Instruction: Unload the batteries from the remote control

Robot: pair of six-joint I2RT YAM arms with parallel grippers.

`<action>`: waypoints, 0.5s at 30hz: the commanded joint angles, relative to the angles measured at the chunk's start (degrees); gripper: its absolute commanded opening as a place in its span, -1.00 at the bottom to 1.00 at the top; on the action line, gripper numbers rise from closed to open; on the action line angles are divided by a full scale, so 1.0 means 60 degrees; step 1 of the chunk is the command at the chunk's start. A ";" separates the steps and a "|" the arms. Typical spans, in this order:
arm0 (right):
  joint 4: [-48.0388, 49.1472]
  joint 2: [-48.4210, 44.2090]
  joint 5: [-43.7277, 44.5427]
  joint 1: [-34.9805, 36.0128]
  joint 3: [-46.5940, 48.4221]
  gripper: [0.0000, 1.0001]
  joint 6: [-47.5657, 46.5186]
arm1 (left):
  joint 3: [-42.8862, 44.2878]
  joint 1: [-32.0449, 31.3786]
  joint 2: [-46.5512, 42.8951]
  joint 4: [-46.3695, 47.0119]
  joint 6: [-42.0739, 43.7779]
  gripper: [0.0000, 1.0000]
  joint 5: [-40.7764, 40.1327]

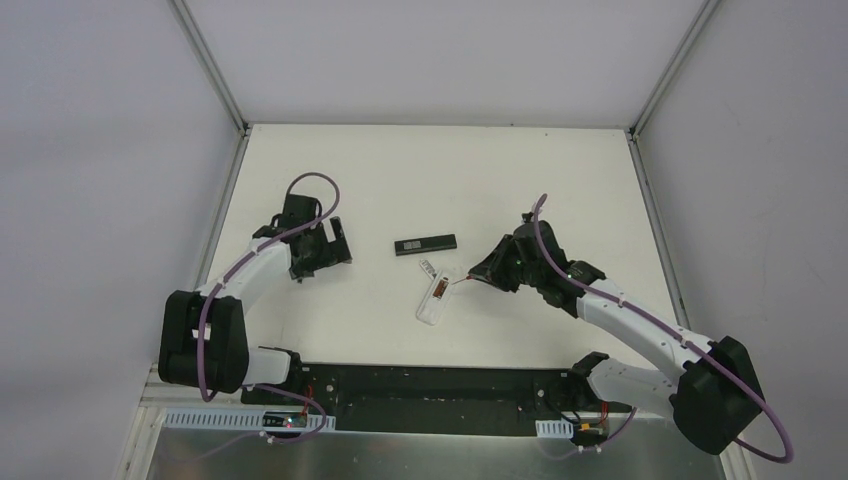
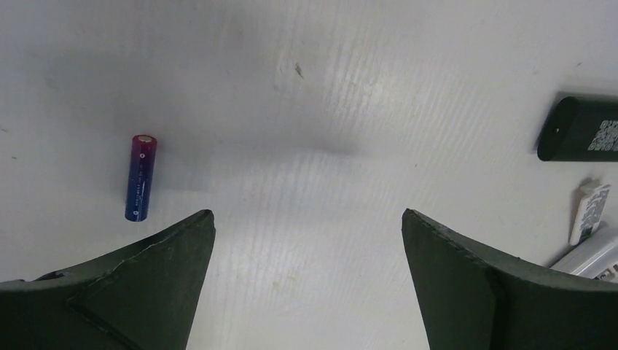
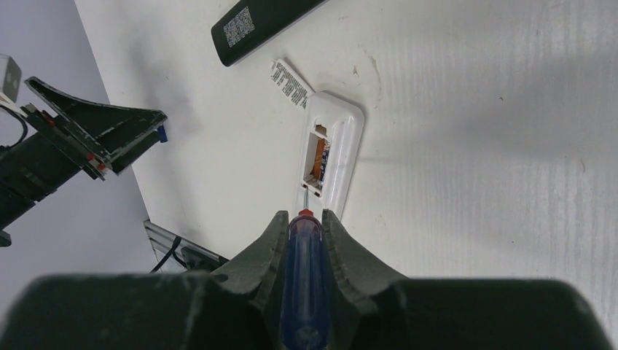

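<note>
A white remote (image 1: 434, 298) lies face down at the table's middle with its battery bay open; an orange and dark battery (image 3: 319, 159) sits in the bay. Its white cover (image 3: 291, 82) lies beside it. My right gripper (image 3: 301, 217) is shut on a blue-handled screwdriver (image 3: 304, 270), whose thin shaft reaches the near end of the bay. In the top view this gripper (image 1: 488, 274) is just right of the remote. A loose blue battery (image 2: 141, 177) lies on the table, left of my left gripper (image 2: 308, 219), which is open and empty; the top view shows it (image 1: 330, 246) left of centre.
A black remote (image 1: 425, 244) lies just beyond the white one; it also shows in the left wrist view (image 2: 583, 127) and the right wrist view (image 3: 259, 20). A black rail (image 1: 430, 385) runs along the table's near edge. Walls close in the table at the left, right and back.
</note>
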 commanded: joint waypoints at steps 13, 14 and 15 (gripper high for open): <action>0.0040 0.0039 -0.0866 -0.0426 0.0115 -1.00 -0.0405 | 0.1364 0.2096 0.1962 -0.1071 0.0221 0.98 -0.0970; 0.0008 0.0024 -0.0940 -0.0469 0.0108 -1.00 -0.0438 | 0.1371 0.2110 0.2113 -0.1061 0.0228 0.98 -0.0844; -0.0008 0.0008 -0.0960 -0.0515 0.0098 -1.00 -0.0455 | 0.1379 0.2119 0.2235 -0.1056 0.0245 0.98 -0.0748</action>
